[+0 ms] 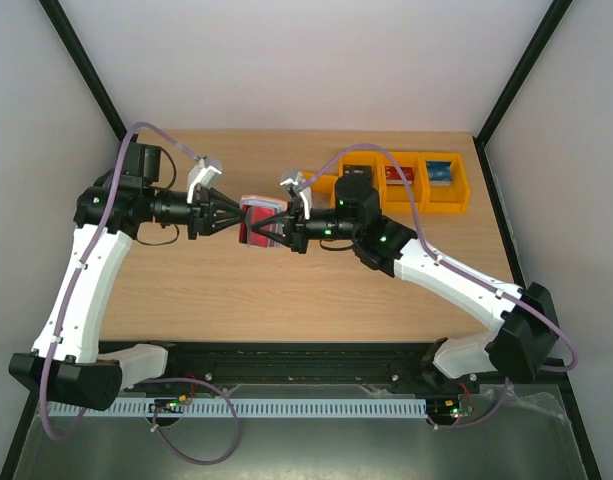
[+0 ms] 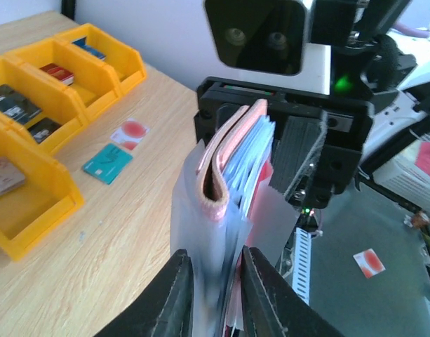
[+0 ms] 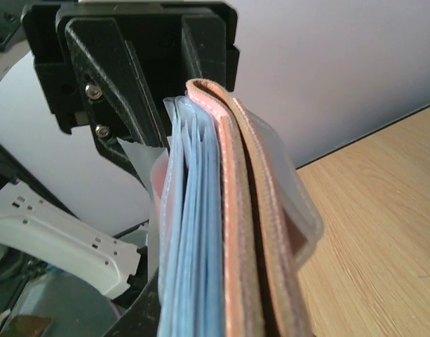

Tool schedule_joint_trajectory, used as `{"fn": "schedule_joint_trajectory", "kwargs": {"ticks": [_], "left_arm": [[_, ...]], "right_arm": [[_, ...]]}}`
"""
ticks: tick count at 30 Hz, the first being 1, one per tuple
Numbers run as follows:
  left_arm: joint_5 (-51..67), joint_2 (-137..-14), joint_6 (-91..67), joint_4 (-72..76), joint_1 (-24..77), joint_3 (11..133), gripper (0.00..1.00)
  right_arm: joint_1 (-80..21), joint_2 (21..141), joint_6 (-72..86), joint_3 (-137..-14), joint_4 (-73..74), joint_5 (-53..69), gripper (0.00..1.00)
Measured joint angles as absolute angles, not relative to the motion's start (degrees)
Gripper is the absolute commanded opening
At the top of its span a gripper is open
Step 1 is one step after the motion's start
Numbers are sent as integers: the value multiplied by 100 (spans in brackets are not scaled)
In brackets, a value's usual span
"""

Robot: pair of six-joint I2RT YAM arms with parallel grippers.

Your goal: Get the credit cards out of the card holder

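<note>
Over the middle of the surface (image 1: 186, 290) I keep the holder (image 2: 216, 175) in the air between the two arms. My left gripper (image 2: 216, 265) is narrow and pinches the near end with its clear sleeves. My right gripper (image 2: 260, 140) is closed on the far end.

To do this step well, I think one gripper must grip only the leather. The other should release and take the red card (image 2: 246, 158) by its free edge, then pull straight out of the pocket without twisting.

I count two arms, at least three bins (image 2: 39, 225) and one holder. Two loose ones lie beside the bins, a teal card (image 2: 108, 163) and a white-red card (image 2: 130, 132). The cards inside are too tightly packed to count.
</note>
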State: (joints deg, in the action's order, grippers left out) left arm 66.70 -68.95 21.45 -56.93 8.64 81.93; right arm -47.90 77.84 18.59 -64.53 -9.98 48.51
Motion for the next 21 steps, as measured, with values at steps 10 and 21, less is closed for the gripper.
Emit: {"fn": "schedule_joint_trajectory", "kwargs": {"ticks": [10,21], "left_arm": [[5990,-6886,2145,-6123,864,8720,24],[5957,-6858,2141,-6608,910,9358,21]], "right_arm": [[-4790,7575,2755,-6195,-1865,4086,2],[-4790,7575,3057,-6195,-2099,3966,2]]}}
